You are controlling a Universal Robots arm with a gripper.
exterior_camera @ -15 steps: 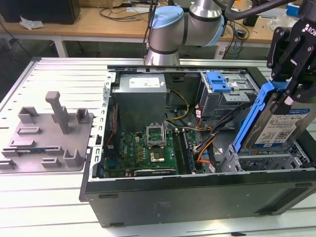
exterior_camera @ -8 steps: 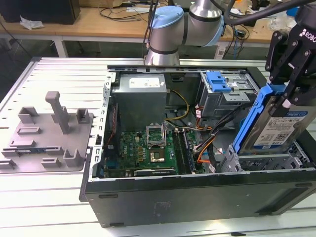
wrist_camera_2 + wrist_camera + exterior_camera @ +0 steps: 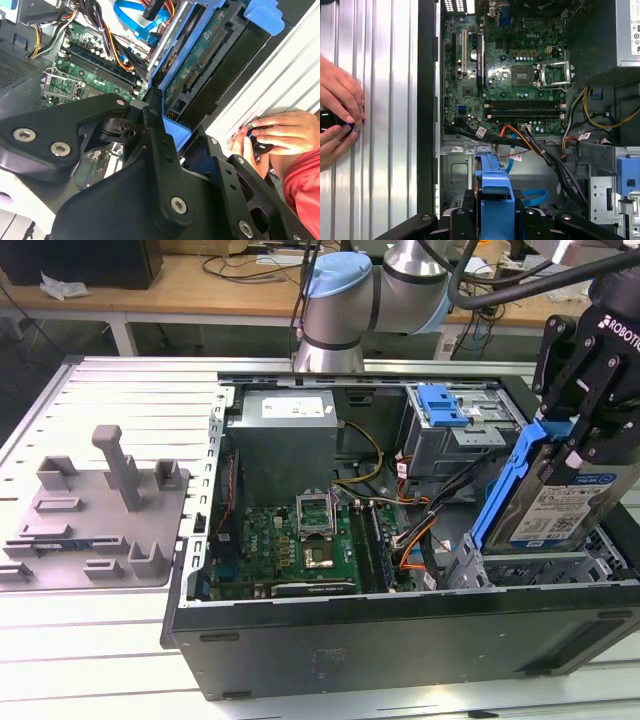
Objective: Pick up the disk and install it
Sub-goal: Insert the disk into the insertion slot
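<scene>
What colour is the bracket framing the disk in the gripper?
Blue; the carrier bracket around the disk shows best in the exterior view.

Print stood in several spots, mostly too small to read. Exterior view: white block caps, a maker's mark, ran across the black body of the gripper [image 3: 570, 435], well to the exterior view's right of the motherboard [image 3: 300, 540] & higher up. The disk [image 3: 548, 502], also right of the motherboard, bore a white-and-blue label [image 3: 578, 498] w/ fine print, illegible. The grey power supply [image 3: 290, 445], just beyond the motherboard, had a white sticker [image 3: 297, 406], text unreadable. First wrist view: a small white logo [image 3: 536, 36] sat on the motherboard nr the CPU socket [image 3: 525, 75]. White tags [image 3: 481, 131] hung on cables [image 3: 520, 139] at the motherboard's edge, print too fine to read.
</scene>
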